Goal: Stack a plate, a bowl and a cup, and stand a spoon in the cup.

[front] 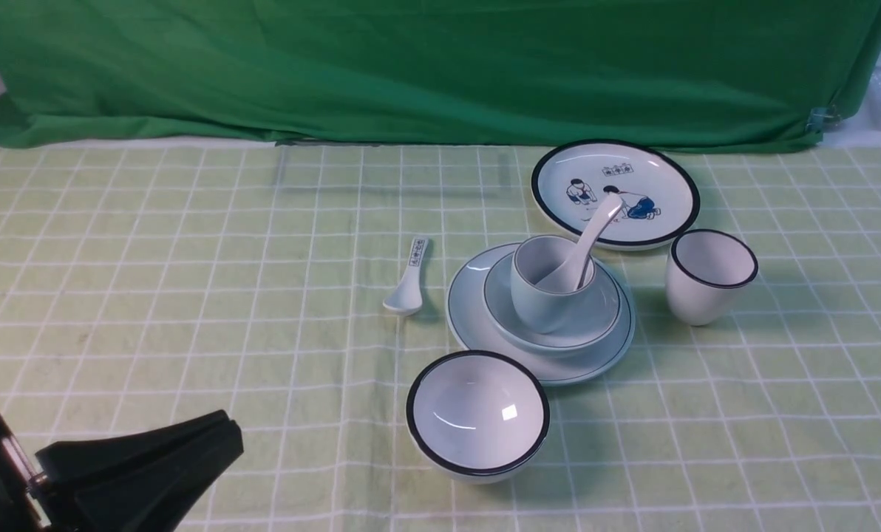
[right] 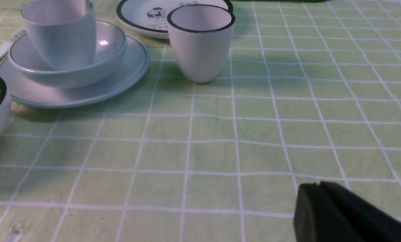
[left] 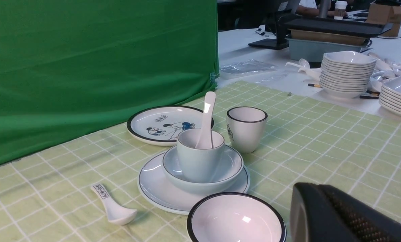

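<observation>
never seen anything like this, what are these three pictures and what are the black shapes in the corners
It is a two-armed robot at a table. One camera sits between the arms looking forward; the other two ride on the wrists. The black shapes are its grippers: the left gripper and the right gripper, both shut and holding nothing. On the checked cloth stands a finished stack: plate, bowl, cup, with a white spoon standing in the cup. Around it lie spare pieces: a picture plate, a black-rimmed cup, a black-rimmed bowl and a marked spoon.
</observation>
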`<move>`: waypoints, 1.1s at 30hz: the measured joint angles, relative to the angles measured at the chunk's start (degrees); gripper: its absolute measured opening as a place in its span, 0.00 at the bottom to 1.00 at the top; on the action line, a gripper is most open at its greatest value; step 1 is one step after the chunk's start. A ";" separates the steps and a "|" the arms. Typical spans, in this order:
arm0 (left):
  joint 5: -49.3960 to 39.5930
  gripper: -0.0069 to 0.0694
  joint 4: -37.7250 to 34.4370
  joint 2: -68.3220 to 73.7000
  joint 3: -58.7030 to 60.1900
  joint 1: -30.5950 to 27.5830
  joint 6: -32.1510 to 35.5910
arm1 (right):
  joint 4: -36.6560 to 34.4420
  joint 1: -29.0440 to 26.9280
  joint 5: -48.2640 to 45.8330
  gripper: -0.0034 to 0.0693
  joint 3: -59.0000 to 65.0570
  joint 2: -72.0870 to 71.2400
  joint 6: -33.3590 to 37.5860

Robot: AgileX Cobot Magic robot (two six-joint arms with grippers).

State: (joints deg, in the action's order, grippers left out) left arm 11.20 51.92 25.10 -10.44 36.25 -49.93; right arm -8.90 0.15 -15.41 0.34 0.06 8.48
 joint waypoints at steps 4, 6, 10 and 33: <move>0.00 0.10 0.00 0.00 0.00 0.00 0.06 | 0.00 0.00 -0.04 0.11 0.00 0.00 -0.78; 0.00 0.10 0.00 0.00 0.00 0.00 0.06 | -0.05 0.00 -0.04 0.12 0.00 0.00 -1.20; 0.00 0.10 0.00 0.00 0.00 0.00 0.27 | -0.05 0.00 -0.04 0.13 0.00 0.00 -1.37; -23.42 0.10 -60.04 -25.10 10.88 -37.98 58.48 | -0.05 0.00 0.00 0.24 0.00 0.00 -1.37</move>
State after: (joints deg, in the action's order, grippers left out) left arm -12.22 -8.12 0.00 0.44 -1.74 8.55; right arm -8.96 0.15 -15.41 0.34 0.06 7.11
